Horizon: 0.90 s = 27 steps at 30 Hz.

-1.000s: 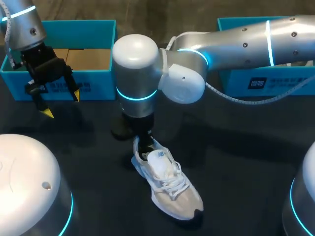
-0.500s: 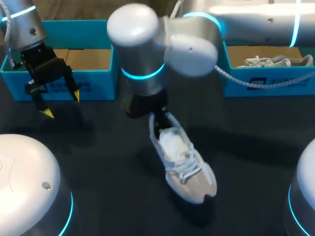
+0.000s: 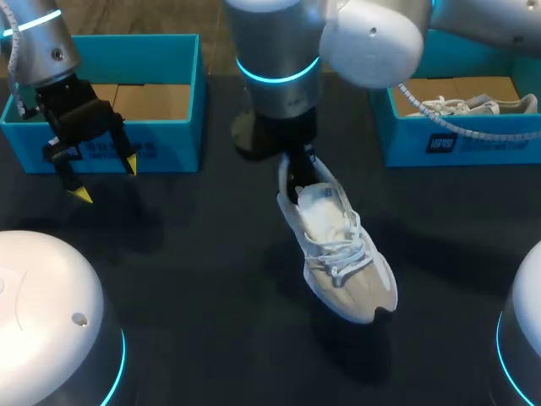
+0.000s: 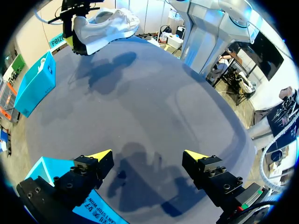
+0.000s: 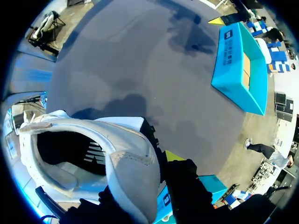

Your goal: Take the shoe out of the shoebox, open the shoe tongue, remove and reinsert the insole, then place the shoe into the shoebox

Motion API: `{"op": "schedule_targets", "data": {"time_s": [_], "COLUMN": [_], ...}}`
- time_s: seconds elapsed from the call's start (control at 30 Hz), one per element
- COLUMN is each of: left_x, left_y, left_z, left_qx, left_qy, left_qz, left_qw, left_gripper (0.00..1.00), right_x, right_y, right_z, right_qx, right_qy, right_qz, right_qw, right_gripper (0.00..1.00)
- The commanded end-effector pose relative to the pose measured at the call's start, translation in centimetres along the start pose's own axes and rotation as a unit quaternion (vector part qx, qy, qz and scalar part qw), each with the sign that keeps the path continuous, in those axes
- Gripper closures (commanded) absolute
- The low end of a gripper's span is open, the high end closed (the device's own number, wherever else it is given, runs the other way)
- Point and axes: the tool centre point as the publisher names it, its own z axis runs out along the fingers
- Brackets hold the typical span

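I'm gripping the shoe [image 3: 342, 262] by its heel collar, the right gripper [image 3: 292, 169] pinching the rim from inside and outside. It's hanging above the table [image 3: 194, 279], between the empty box [image 3: 169, 145] and the right box [image 3: 494, 139]. It's looking light but soft, so I'm trusting the stiffer heel over laces or tongue. The left gripper [image 4: 147, 156] is hovering wide open, holding nothing.
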Motion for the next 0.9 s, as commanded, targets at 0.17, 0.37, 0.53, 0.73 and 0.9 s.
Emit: {"op": "schedule_targets", "data": {"time_s": [0.17, 0.37, 0.53, 0.73, 0.9], "left_x": [0.1, 0.1, 0.1, 0.1, 0.1], "left_y": [0.0, 0.0, 0.0, 0.0, 0.0], "left_z": [0.0, 0.0, 0.0, 0.0, 0.0], "left_qx": [-0.001, -0.001, -0.001, -0.001, -0.001], "left_qy": [0.0, 0.0, 0.0, 0.0, 0.0], "left_qz": [0.0, 0.0, 0.0, 0.0, 0.0], "left_qw": [1.0, 1.0, 1.0, 1.0, 1.0], "left_gripper": [0.0, 0.0, 0.0, 0.0, 0.0], "right_x": [0.2, 0.2, -1.2, -3.9, -6.1], "right_y": [-0.4, -0.4, -1.1, -4.2, -6.9], "right_z": [0.0, 0.0, -0.8, -2.0, -2.7], "right_qx": [-0.004, -0.004, -0.006, -0.004, 0.006], "right_qy": [-0.002, -0.002, -0.012, -0.02, -0.023], "right_qz": [0.0, 0.0, 0.001, 0.005, -0.002], "right_qw": [1.0, 1.0, 1.0, 1.0, 1.0], "right_gripper": [1.0, 1.0, 1.0, 1.0, 1.0]}}
